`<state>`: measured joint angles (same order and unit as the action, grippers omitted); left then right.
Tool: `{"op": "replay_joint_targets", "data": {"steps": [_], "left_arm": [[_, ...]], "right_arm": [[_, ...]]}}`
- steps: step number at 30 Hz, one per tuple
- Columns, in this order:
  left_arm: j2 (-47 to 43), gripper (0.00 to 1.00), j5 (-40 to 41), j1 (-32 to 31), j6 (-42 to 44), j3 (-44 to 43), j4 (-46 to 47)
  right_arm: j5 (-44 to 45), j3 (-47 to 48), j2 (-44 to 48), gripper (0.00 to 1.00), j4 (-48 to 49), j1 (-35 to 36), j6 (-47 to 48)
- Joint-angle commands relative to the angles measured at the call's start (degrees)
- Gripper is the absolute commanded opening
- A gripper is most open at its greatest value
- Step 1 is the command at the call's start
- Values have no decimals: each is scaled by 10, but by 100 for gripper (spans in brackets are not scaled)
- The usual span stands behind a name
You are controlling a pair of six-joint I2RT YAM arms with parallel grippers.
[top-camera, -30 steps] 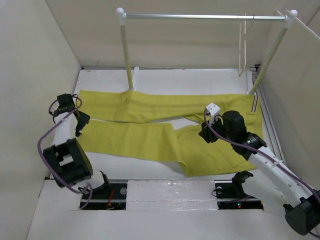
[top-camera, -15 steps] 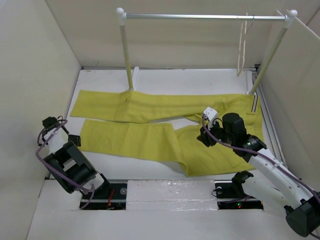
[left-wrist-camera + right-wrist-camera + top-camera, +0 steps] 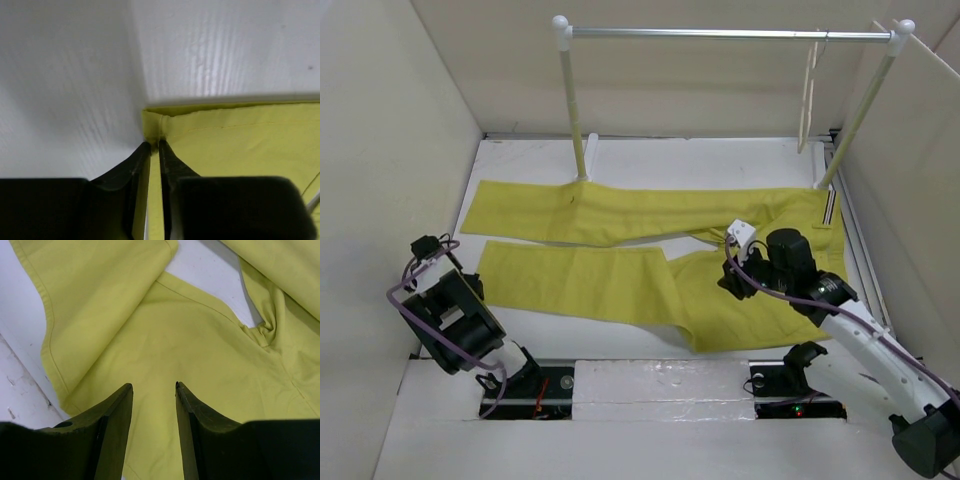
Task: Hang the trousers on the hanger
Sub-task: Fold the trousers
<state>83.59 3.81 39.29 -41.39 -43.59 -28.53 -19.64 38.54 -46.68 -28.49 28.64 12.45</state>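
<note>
The mustard-yellow trousers [image 3: 620, 280] lie flat on the white table, legs pointing left and the striped waistband [image 3: 832, 208] at the right. My left gripper [image 3: 154, 145] is at the left end of the near leg, shut on the hem corner [image 3: 152, 122], with yellow cloth pinched between its fingers. In the top view that gripper [image 3: 472, 283] is mostly hidden by its own arm. My right gripper [image 3: 153, 385] stands open well above the cloth near the crotch [image 3: 728, 278], holding nothing. The cream hanger [image 3: 808, 95] hangs by its hook at the rail's right end.
The silver rail [image 3: 720, 33] on two white posts spans the back of the table. One post [image 3: 576, 120] stands just behind the far leg. Beige walls close in on the left, right and back. The arm bases sit at the near edge.
My left arm has drawn back to the left end of the near leg, and its jaws have closed on the hem corner. The right gripper has barely shifted.
</note>
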Motion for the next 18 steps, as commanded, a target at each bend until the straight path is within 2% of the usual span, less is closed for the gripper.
{"op": "replay_joint_targets", "data": {"steps": [1, 2, 5, 6, 9, 11, 13, 17, 18], "left_arm": [[50, 8, -1, -4, 7, 32, 80], [52, 0, 0, -4, 12, 26, 84], [39, 0, -18, -4, 39, 10, 77], [26, 0, -22, -4, 43, 3, 67], [-60, 0, -25, -4, 48, -42, 20], [-140, 0, -21, -4, 40, -86, -17], [-194, 0, 5, -4, 36, -118, -52], [-226, 0, 101, -9, 30, -230, -135], [-226, 0, 102, -9, 30, -230, -135]], "right_arm": [[14, 17, 27, 46, -14, -5, 1], [18, 16, 30, 47, -19, -5, 1], [62, 7, 36, 56, -48, -17, -3], [83, 0, 34, 62, -66, -23, -11], [94, -15, 20, 70, -58, -34, -38], [104, -26, 4, 72, -43, -54, -57], [67, -41, -27, 72, -11, -69, -72], [56, -23, -69, 72, -17, -96, -68], [59, -23, -69, 72, -17, -97, -68]]}}
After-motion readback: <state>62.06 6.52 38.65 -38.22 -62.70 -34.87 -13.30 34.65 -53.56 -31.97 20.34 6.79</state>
